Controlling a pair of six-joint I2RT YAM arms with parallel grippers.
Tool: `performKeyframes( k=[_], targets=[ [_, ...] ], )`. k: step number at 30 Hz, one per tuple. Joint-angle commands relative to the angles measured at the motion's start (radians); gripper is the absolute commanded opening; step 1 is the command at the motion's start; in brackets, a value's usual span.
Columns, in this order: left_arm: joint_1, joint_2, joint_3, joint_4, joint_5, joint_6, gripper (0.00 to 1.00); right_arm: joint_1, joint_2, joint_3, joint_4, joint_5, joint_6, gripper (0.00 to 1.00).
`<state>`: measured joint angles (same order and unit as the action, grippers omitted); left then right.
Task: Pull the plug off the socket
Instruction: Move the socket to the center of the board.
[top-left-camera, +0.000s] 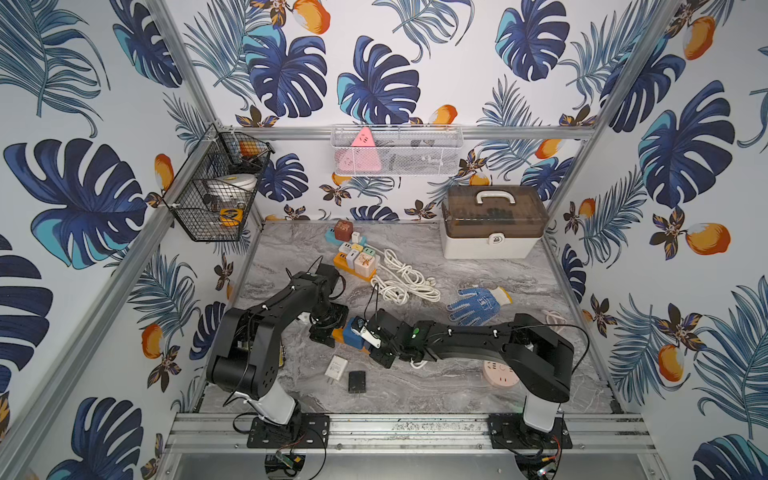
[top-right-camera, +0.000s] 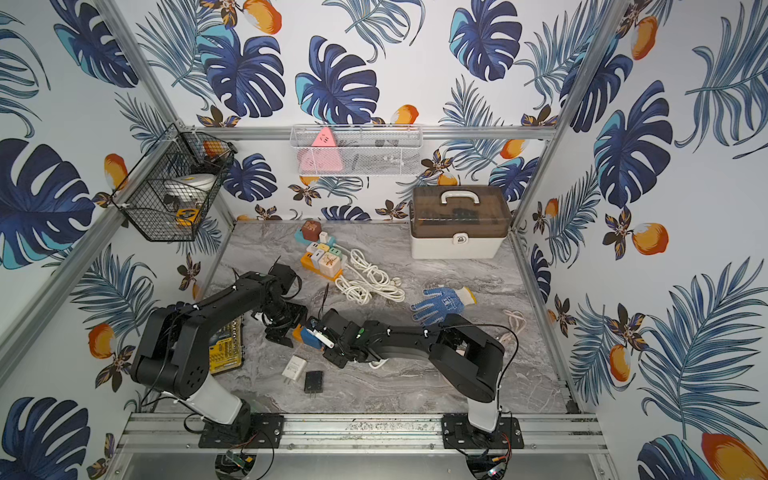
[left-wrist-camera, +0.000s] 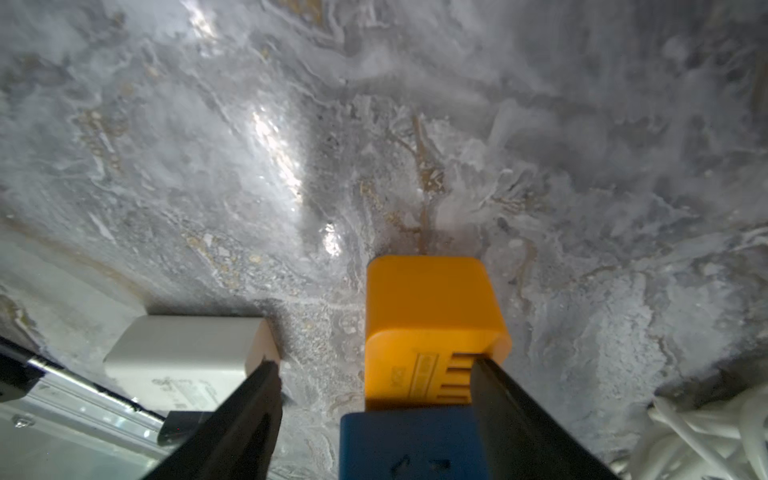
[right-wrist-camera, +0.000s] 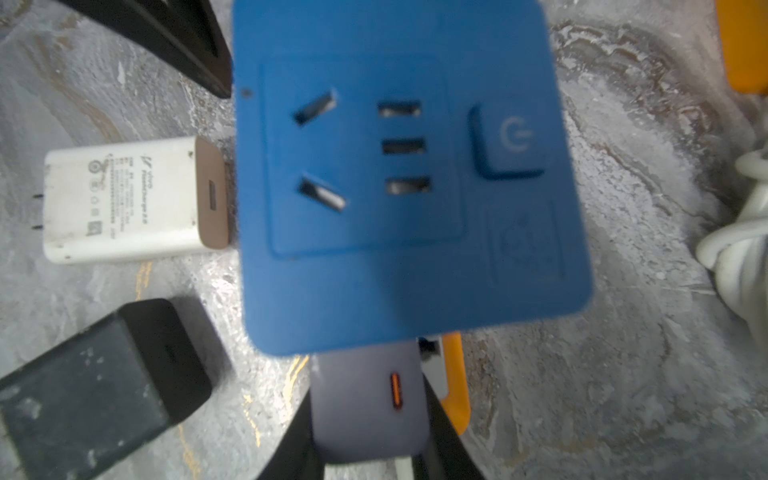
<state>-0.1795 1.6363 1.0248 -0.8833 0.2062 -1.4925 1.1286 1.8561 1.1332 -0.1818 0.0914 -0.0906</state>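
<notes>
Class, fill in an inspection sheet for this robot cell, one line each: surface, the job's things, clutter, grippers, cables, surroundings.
Surface: grey marble tabletop, no spill seen.
Job's things: orange power strip carrying a blue socket cube; grey charger beside the cube, seating unclear.
Clutter: white charger and black charger lying loose; blue glove; pink round socket; second loaded strip; lidded toolbox.
Grippers: left gripper open, at the orange strip's end; right gripper shut on the grey charger.
Cables: white cord coiled mid-table.
Surroundings: leaf-print walls; black wire basket; white mesh basket.
</notes>
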Motion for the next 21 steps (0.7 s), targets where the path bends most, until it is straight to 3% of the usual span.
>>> performKeyframes(
  k=[1, 9, 21],
  targets=[
    [0.0, 0.025, -0.004, 0.004, -0.019, -0.044, 0.79, 0.002, 0.02, -0.003, -0.044, -0.021, -0.019, 0.25],
    [0.037, 0.049, -0.043, 0.063, 0.0, -0.039, 0.76, 0.002, 0.028, 0.033, -0.047, -0.032, -0.03, 0.28],
    [0.066, 0.008, 0.034, 0.066, -0.015, 0.011, 0.93, 0.002, 0.04, 0.031, -0.048, -0.025, -0.015, 0.28]
  ],
)
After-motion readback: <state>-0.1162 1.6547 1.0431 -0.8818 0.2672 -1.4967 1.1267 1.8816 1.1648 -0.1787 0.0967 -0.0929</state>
